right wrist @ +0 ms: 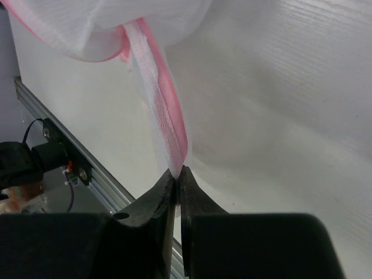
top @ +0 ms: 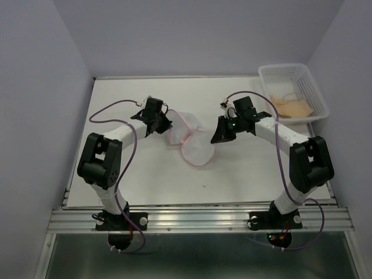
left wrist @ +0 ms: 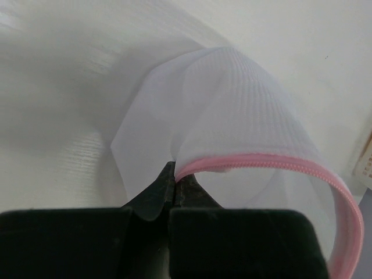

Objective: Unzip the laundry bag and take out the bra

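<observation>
**Laundry bag stretched between both grippers at mid-tabletop**

The laundry bag, a white mesh pouch, sits near the middle of the tabletop, its pink zipper rim open in a loop. The left gripper is at its far-left edge, fingers pressed together on the rim. The right gripper is at its right side, pinched shut on the zipper tape, which hangs taut from above. A white lattice basket stands well apart at the far right corner. Pale beige fabric in it appears to be the bra. A metal rail runs along the near edge.
</observation>
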`<action>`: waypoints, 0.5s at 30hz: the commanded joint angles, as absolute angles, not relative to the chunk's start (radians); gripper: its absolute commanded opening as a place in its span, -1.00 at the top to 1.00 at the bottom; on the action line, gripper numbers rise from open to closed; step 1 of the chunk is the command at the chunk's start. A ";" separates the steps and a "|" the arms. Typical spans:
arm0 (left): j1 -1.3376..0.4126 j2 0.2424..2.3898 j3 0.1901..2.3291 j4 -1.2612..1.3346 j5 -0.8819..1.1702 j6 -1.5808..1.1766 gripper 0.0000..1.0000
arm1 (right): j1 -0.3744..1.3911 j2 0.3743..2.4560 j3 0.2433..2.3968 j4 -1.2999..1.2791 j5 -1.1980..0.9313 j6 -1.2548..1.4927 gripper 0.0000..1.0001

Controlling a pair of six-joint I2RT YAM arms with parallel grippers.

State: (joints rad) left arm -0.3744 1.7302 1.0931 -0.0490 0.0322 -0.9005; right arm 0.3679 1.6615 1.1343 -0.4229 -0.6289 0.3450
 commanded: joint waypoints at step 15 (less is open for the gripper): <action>-0.405 1.453 0.908 0.113 0.173 -0.637 -0.98 | 0.371 1.785 1.721 -0.882 0.270 0.204 0.87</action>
State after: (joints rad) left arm -0.3996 1.4940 0.9302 0.0540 0.0978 -0.7238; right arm 0.3672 1.7447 1.5955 -0.7628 0.0742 0.2974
